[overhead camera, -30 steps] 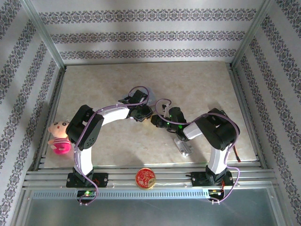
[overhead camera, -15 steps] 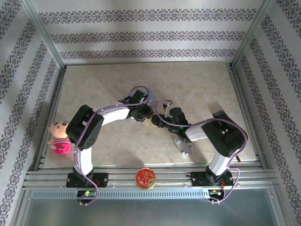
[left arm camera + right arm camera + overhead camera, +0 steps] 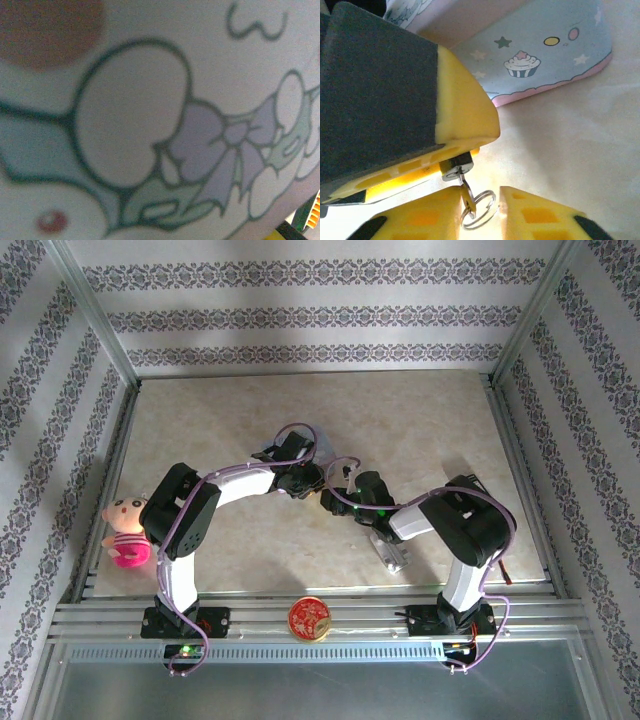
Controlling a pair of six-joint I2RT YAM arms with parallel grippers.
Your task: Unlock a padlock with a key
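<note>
In the right wrist view the tiny dark padlock (image 3: 456, 165) sticks out from between the yellow fingers of my left gripper (image 3: 447, 157), which is shut on it. The slim key (image 3: 466, 192) is in the padlock's silvery face, with its wire ring (image 3: 480, 207) hanging below. My right gripper (image 3: 480, 215) stands open around the key. The key leans on its left finger (image 3: 420, 220); the right finger (image 3: 545, 217) is apart from it. Seen from above, the left gripper (image 3: 303, 480) and right gripper (image 3: 335, 496) meet tip to tip at mid-table.
A pale blue printed tin (image 3: 545, 50) lies just behind the grippers, and its cartoon print (image 3: 150, 125) is blurred and very close in the left wrist view. A silver ridged block (image 3: 390, 552) lies under the right forearm. A red-and-gold round tin (image 3: 310, 618) and a pink doll (image 3: 125, 530) sit at the near edge.
The right arm's elbow swung out to the right and came partly back, while its gripper stayed at the left gripper's tip. The left arm has not moved.
</note>
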